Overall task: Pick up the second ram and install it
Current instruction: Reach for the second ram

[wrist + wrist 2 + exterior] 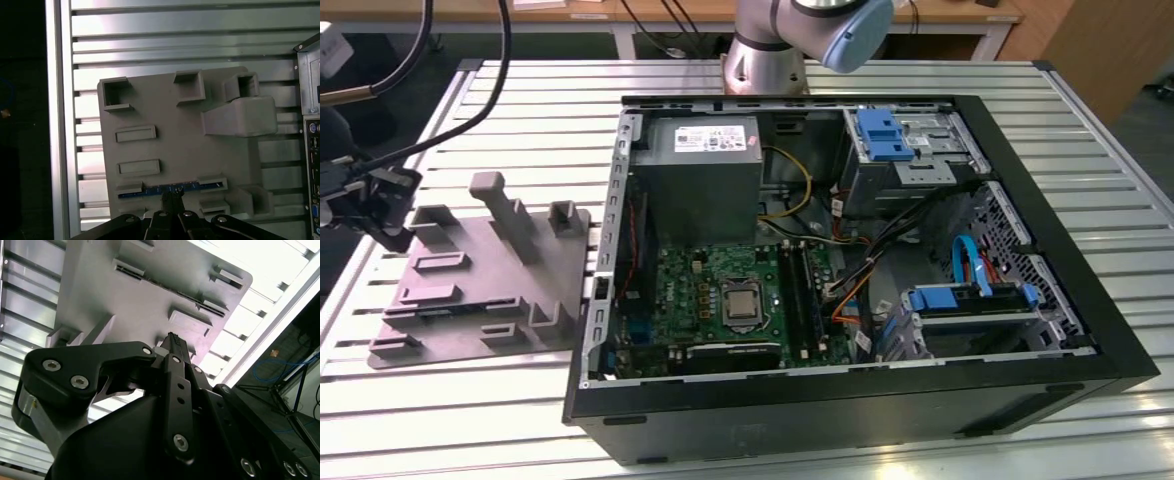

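The second ram (170, 189), a thin dark stick with bluish marks, stands on edge in a slot of the grey fixture plate (185, 145), between two low blocks. In the second wrist view the ram (136, 273) is a dark strip along the plate (95, 285). My gripper (171, 199) hovers just short of the ram's middle, its fingers pressed together with nothing between them. In the exterior view the gripper (376, 215) hangs above the left edge of the plate (480, 290), at the exterior view's left.
An open computer case (854, 400) lies on the slatted metal table (454, 400), to the right of the plate in the exterior view. Its motherboard (720, 290) has long black slots (803, 290). Upright blocks (500, 205) rise from the plate. The arm's base (767, 60) stands behind the case.
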